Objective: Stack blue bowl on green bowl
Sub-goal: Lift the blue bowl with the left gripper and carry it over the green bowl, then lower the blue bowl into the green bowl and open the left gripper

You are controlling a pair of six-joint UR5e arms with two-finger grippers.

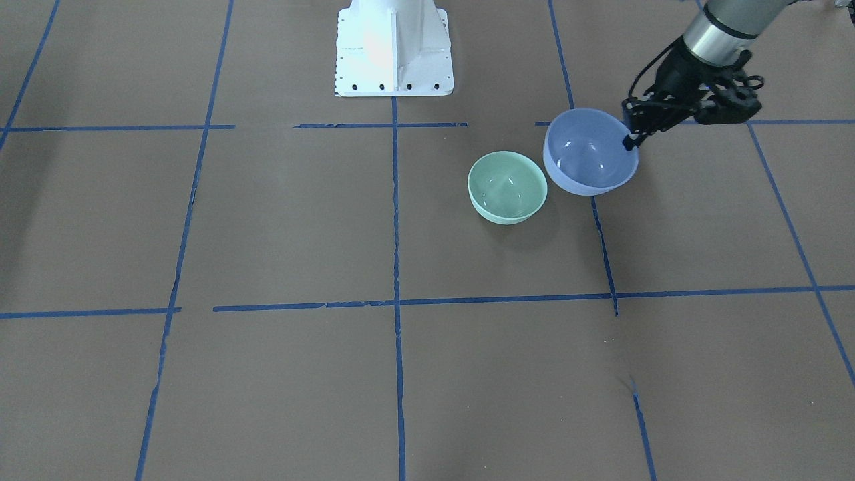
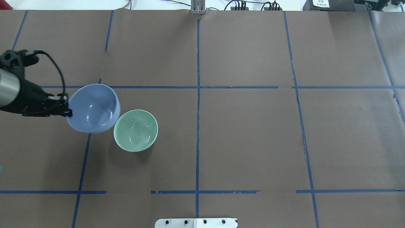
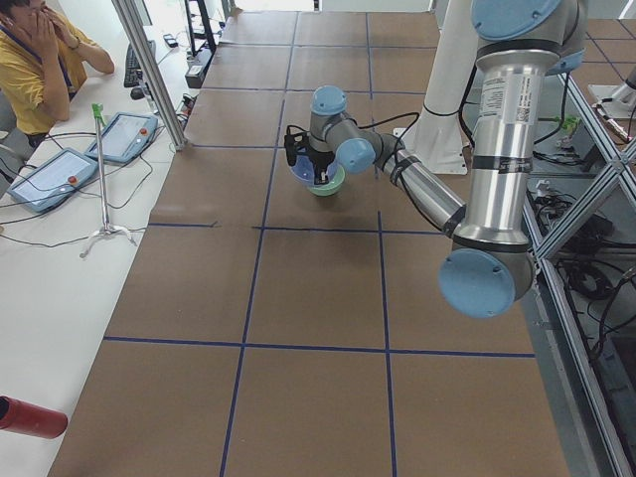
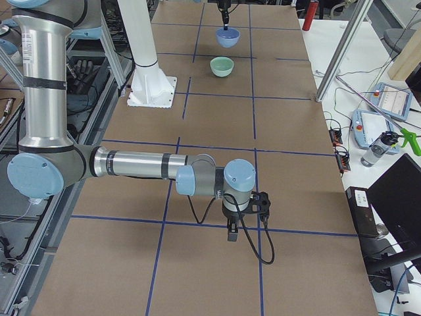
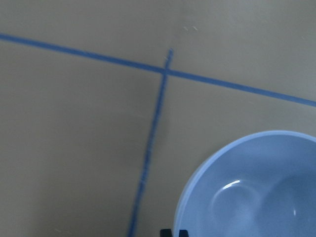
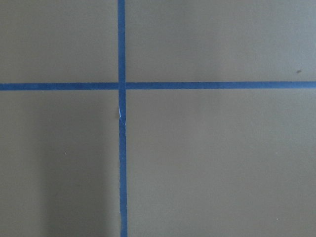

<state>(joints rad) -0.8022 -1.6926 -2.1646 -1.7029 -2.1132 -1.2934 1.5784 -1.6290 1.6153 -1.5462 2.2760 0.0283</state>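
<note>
The blue bowl (image 2: 93, 109) hangs from my left gripper (image 2: 69, 111), which is shut on its rim on the side away from the green bowl. The bowl is held slightly tilted, well above the table. It also shows in the front view (image 1: 588, 153) with the left gripper (image 1: 629, 141) on its rim, and in the left wrist view (image 5: 256, 192). The green bowl (image 2: 135, 130) stands upright and empty on the table lower down, rims well apart. My right gripper (image 4: 232, 234) shows only in the exterior right view, far from both bowls; I cannot tell if it is open.
The table is brown paper with a grid of blue tape lines (image 2: 198, 95). The robot's white base plate (image 1: 394, 50) stands at the table's robot-side edge. Tablets and cables (image 3: 60, 174) lie on the side bench beyond the table.
</note>
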